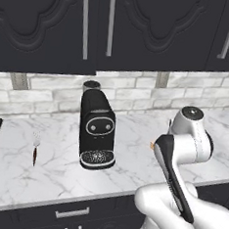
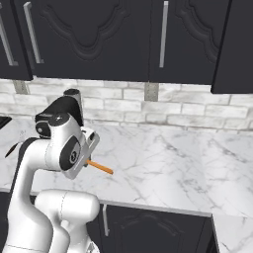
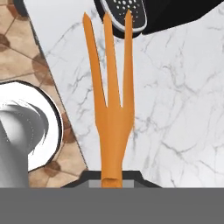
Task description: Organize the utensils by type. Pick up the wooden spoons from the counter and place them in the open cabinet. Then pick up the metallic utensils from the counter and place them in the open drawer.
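So the tool [image 3: 111, 181] is pinching the orange fork [image 3: 111, 109] by its handle, 3 prongs sticking straight out over the white marble counter [image 3: 175, 109], tips near the black coffee machine [image 1: 96, 129]. From the right side the fork pokes out beside the arm, lifted above the counter. The silver utensil with a dark handle [image 1: 35, 146] lies left of the machine.

Even bright rendered light, soft shadows, sharp focus.
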Controlling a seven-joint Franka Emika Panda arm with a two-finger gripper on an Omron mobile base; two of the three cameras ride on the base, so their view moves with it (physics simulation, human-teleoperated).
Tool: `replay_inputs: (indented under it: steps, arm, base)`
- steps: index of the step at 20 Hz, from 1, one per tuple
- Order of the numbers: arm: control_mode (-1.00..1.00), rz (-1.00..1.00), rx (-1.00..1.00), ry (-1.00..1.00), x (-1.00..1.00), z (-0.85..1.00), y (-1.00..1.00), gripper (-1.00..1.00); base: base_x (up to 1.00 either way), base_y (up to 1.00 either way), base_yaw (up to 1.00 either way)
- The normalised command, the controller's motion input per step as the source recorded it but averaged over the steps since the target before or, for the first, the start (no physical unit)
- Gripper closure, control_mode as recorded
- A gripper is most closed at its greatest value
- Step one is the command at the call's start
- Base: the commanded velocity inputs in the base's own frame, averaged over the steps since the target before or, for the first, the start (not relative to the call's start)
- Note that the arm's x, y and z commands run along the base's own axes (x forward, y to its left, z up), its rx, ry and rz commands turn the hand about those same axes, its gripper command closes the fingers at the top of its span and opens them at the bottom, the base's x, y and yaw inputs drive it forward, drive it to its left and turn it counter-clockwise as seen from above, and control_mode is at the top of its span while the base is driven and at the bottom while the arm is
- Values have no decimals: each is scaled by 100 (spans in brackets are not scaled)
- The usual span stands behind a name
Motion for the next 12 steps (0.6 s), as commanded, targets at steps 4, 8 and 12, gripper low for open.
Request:
replay_inputs:
  steps: [4, 8, 12]
  arm:
    - [100, 0, 0, 0, -11, 0, 0, 100]
    - [100, 0, 0, 0, 0, 0, 0, 100]
    - [100, 0, 0, 0, 0, 0, 0, 100]
  base:
    - [-50, 0, 0]
    - [-68, 1, 6]
    - [-36, 18, 60]
